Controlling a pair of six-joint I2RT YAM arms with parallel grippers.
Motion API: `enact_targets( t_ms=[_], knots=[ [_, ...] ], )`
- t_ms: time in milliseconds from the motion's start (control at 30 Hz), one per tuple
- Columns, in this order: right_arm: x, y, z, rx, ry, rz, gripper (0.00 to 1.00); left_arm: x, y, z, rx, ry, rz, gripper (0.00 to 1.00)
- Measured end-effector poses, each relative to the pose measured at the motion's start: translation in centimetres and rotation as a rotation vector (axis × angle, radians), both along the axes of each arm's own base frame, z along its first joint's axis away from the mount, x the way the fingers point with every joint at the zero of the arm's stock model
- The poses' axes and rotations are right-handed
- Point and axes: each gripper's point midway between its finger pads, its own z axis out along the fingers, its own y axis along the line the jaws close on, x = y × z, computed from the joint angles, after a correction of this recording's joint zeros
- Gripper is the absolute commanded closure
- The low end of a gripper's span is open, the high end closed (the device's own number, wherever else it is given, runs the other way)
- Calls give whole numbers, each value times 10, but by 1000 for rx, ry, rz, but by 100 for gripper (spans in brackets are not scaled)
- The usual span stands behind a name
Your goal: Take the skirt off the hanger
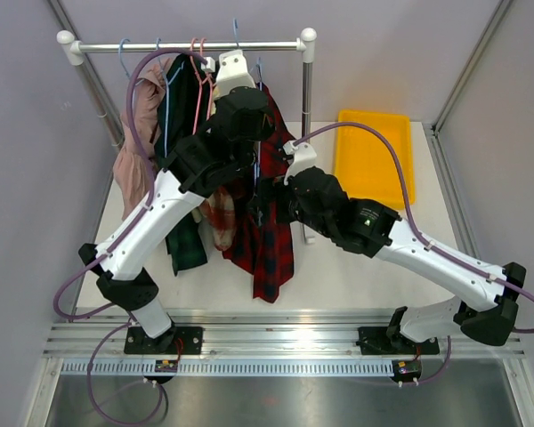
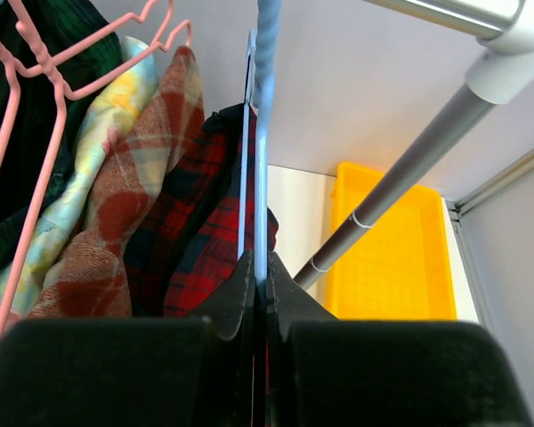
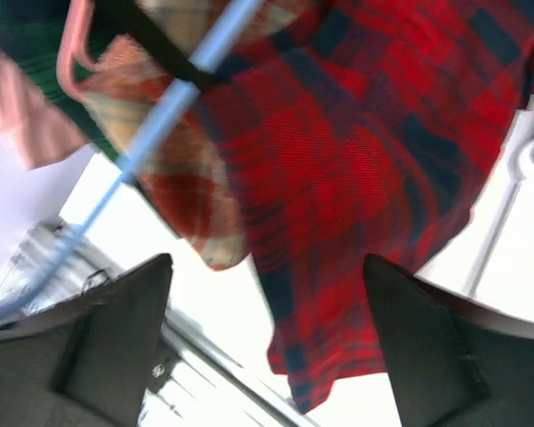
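Observation:
A red and dark plaid skirt point(image 1: 271, 231) hangs from a light blue hanger point(image 2: 262, 133) on the rack rail point(image 1: 191, 44). My left gripper point(image 2: 259, 267) is shut on the blue hanger, its jaws pressed on the hanger's wire just above the skirt point(image 2: 196, 231). My right gripper point(image 3: 267, 294) is open, its fingers wide apart just in front of the red skirt point(image 3: 365, 151), not touching it. The blue hanger point(image 3: 160, 124) runs diagonally across the right wrist view.
Other garments hang to the left on pink and blue hangers point(image 2: 36, 98): an orange plaid one point(image 2: 98, 231), a dark green one point(image 1: 182, 116) and a pink one point(image 1: 138, 133). A yellow tray point(image 1: 372, 156) lies at the back right. The rack's upright post point(image 1: 306, 89) stands beside the skirt.

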Motion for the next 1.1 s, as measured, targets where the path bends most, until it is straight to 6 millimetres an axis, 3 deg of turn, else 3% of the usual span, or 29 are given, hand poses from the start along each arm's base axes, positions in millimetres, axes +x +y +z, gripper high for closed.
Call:
enact_targets(
  t_ms=[67,100,167,233,267,467,667,900,1000,1100],
  knots=[
    [6,-2,-9,-17,-12,-32,33,-1,-2,1,-4,-1,-8,100],
    [8,-3,-13,-22,-17,-48,51,-1,-3,0,-9,0,-10,100],
    [14,-5,-21,-42,-29,-76,64,-3,-5,2,-23,-1,-18,100],
    [18,-3,-27,-49,-41,-87,96,-5,-4,2,-37,0,-26,100],
    [20,-2,-29,-51,-46,-90,100,-7,-3,2,-43,1,-28,100],
    [16,8,-24,-21,-61,-78,100,-14,4,7,-78,-9,-26,100],
    [-24,12,-15,-53,-73,-14,100,-8,3,-4,-98,-29,11,100],
    [-83,13,40,-44,-129,58,100,6,0,-40,-66,-32,82,100],
    [-106,9,67,-19,-158,73,100,10,-1,-41,-43,-47,98,100],
    [-116,-1,79,-34,-182,50,100,10,-6,-34,-15,-74,92,100]
  ],
)
